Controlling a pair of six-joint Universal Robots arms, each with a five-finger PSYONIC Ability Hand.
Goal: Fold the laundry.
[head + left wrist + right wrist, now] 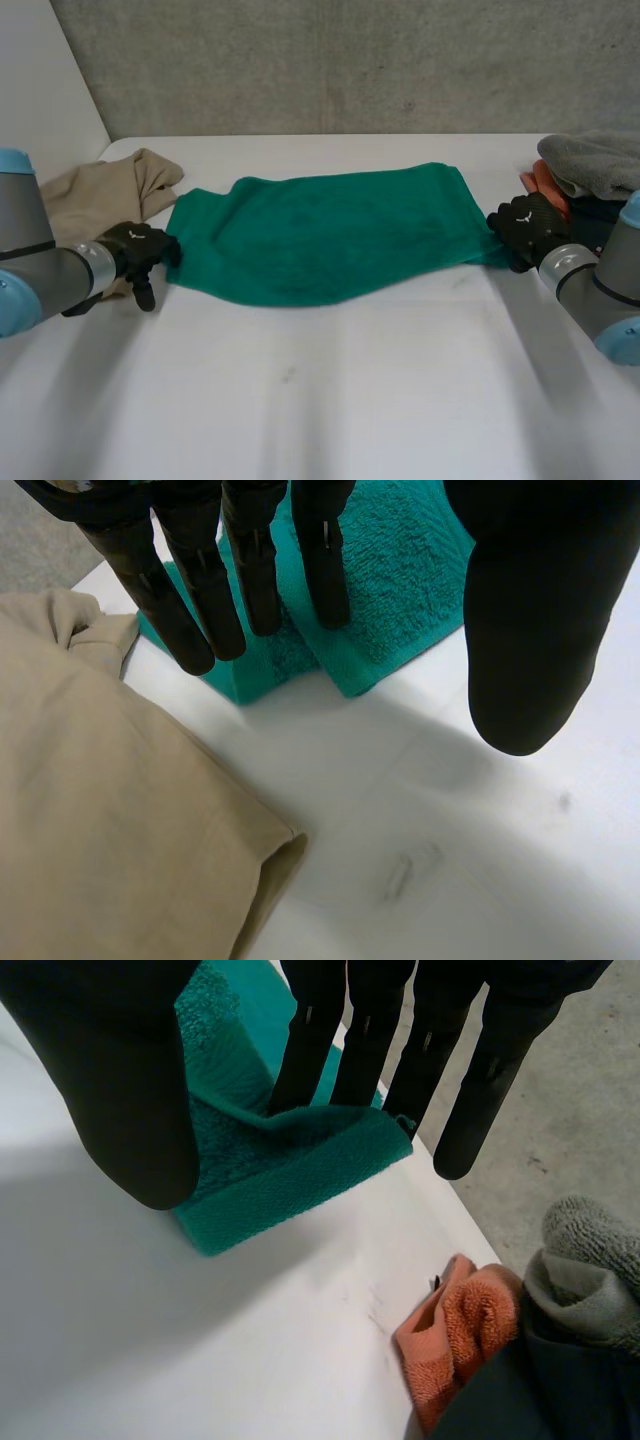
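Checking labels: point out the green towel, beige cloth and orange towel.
green towel (330, 235), head view, its middle.
beige cloth (110, 810), left wrist view, its flat middle.
orange towel (465, 1325), right wrist view, its folded edge.

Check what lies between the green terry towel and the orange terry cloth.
Only bare white table, seen in the right wrist view; the right hand is at the green terry towel's end, apart from the orange terry cloth.

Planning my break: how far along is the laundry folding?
Early. The green towel lies spread out, left hand and right hand open at its ends. The beige garment waits crumpled. The grey towel and orange cloth piled near the right hand may be finished.
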